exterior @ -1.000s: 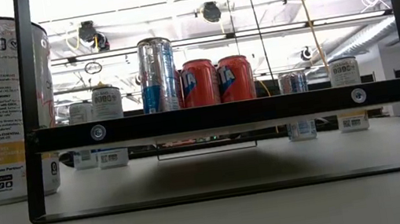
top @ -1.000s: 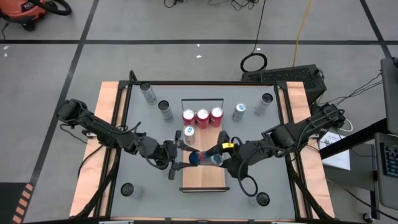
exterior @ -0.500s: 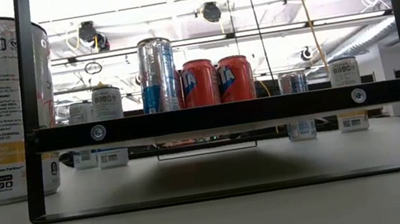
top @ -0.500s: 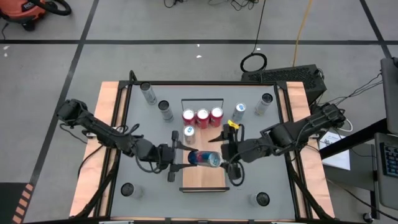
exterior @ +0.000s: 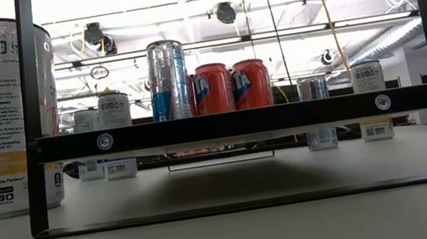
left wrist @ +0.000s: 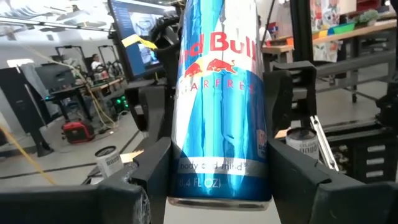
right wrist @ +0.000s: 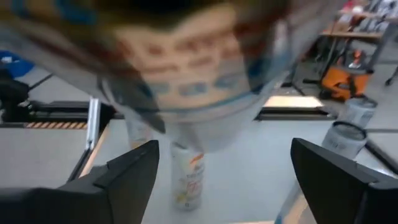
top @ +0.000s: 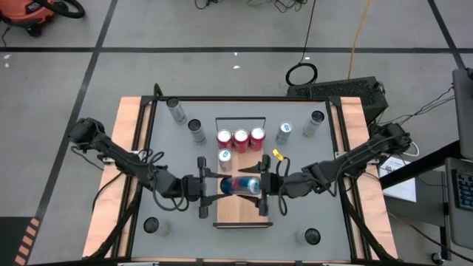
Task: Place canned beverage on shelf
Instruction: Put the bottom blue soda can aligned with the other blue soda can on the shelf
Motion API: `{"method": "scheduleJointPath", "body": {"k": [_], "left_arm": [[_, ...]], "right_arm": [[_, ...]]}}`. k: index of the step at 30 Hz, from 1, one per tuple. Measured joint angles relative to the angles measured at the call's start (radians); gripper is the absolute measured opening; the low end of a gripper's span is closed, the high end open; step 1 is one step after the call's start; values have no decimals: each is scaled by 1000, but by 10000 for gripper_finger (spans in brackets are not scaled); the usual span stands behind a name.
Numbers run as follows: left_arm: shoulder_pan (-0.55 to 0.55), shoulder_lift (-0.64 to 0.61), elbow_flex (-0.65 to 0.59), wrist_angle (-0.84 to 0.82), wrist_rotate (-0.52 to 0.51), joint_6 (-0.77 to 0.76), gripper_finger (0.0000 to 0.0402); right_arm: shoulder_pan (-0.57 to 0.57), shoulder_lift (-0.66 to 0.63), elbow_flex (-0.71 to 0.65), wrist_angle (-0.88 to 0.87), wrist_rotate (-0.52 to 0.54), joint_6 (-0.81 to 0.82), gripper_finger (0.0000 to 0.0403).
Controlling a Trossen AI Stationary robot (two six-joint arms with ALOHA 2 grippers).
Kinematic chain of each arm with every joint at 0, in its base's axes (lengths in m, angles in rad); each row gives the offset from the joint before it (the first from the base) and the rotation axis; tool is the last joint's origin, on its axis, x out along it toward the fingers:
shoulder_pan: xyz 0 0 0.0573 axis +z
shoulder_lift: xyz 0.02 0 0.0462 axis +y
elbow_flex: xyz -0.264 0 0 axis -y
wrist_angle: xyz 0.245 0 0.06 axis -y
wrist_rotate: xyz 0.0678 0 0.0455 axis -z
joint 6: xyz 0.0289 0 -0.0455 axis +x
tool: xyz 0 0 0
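A blue and silver beverage can lies level in the air over the shelf, a light-wood board in the middle of the table. My left gripper is shut on the can's left end. My right gripper is open at the can's right end, one finger on each side of it. I cannot tell whether these fingers touch the can. Three red cans and a silver one stand on the shelf's far part. My left gripper pinches the can's end with the small print between its two fingers, one on each side of the round wall. The fingers come level from the table's left and lie along the can. The can is held level, clear of the shelf board.
Loose cans stand on the grey table at the far left, far right, near left and near right. A thin wire rail closes the shelf's far end. The low view shows the shelf's black frame and a tall can.
My right gripper has come down and rolled about its own line; its fingers now stand on either side of the can's right end. The can, slanted a second ago, now lies level across the shelf from left to right.
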Motion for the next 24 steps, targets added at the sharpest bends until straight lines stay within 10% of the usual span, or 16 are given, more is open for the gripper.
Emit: {"method": "scheduleJointPath", "body": {"k": [24], "left_arm": [[-5,263,3,475,-109,114,206]], "right_arm": [[62,-97,15,127,16,-245,260]]}}
